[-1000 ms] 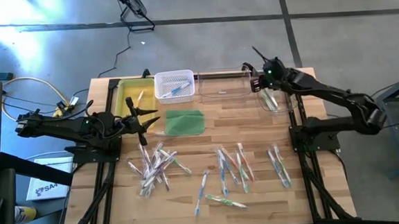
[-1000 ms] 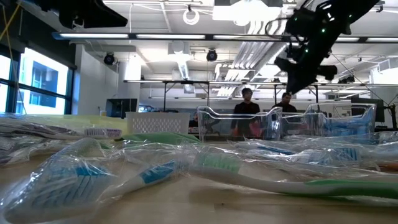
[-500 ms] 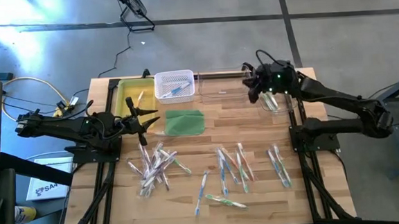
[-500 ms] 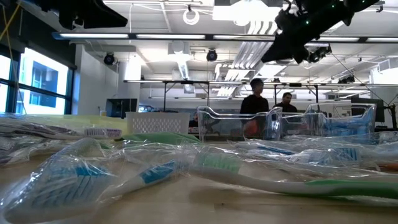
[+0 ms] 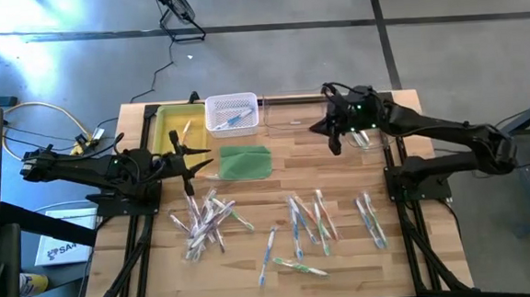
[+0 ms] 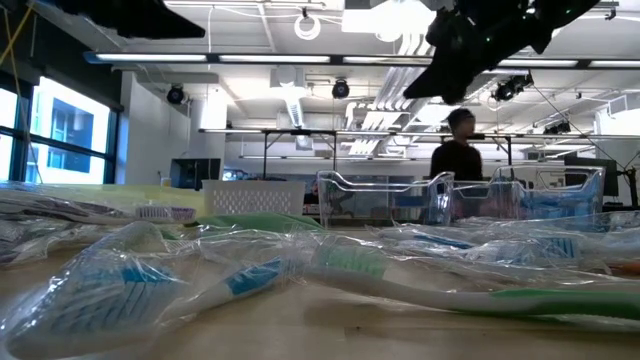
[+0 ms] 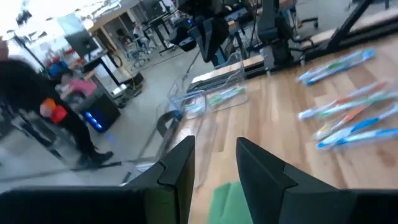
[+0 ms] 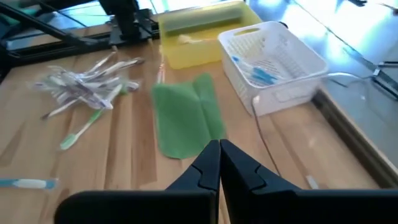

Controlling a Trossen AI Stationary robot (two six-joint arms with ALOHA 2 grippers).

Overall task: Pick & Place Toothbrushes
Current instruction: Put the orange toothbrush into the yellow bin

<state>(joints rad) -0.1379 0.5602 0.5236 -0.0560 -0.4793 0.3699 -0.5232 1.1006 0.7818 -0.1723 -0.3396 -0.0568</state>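
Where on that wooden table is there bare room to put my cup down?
Bare wood lies between the flat green pad and the clear plastic tray, toward the right claw. The near half is crowded with scattered toothbrushes.

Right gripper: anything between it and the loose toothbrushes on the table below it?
Nothing visible. The right gripper, jaws shut and empty, hangs by the clear bin; bare wood lies between it and the nearest toothbrushes.

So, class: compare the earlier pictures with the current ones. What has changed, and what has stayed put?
The right gripper swung leftward from over the clear bin and closed, empty. The left gripper, the toothbrushes and the green pad stayed put.
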